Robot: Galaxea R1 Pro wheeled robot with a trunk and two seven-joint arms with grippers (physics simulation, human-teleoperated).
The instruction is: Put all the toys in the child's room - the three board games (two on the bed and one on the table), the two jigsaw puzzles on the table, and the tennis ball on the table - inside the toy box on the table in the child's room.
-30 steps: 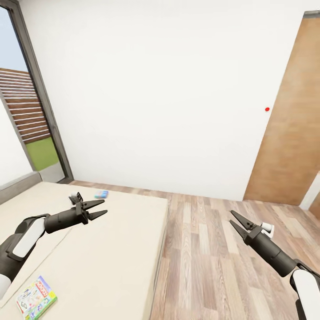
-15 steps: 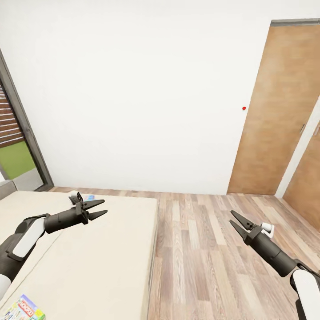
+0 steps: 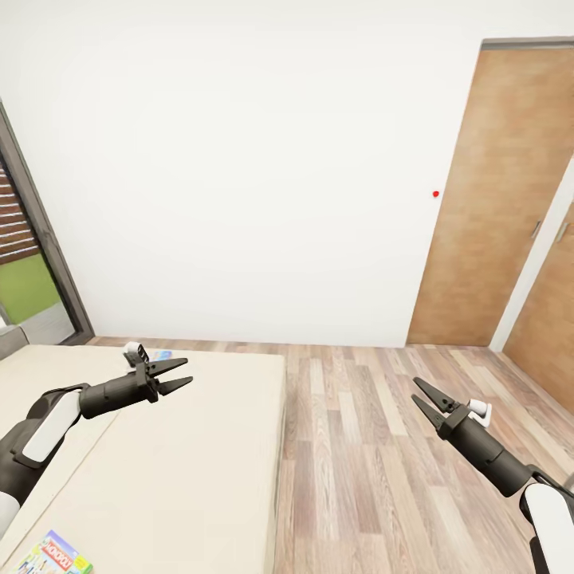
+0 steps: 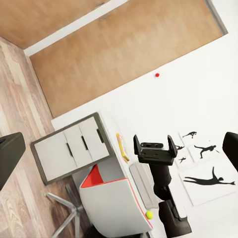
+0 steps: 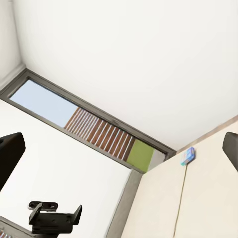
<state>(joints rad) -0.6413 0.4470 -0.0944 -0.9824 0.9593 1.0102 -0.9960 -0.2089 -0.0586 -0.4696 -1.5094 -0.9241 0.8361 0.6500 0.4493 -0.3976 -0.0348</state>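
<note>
The left claw is held empty, jaws spread, over the bed. The Monopoly box lies well behind it at the near edge; a light-blue game lies just beyond. The right claw is spread above the floor.

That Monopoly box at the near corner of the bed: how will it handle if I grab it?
The Monopoly box looks flat and rigid, so probably stiff and light. Lying flush on the soft bed, its edge may be hard to get under; it will likely slide, not roll. Both hands look open: left hand, right hand.
</note>
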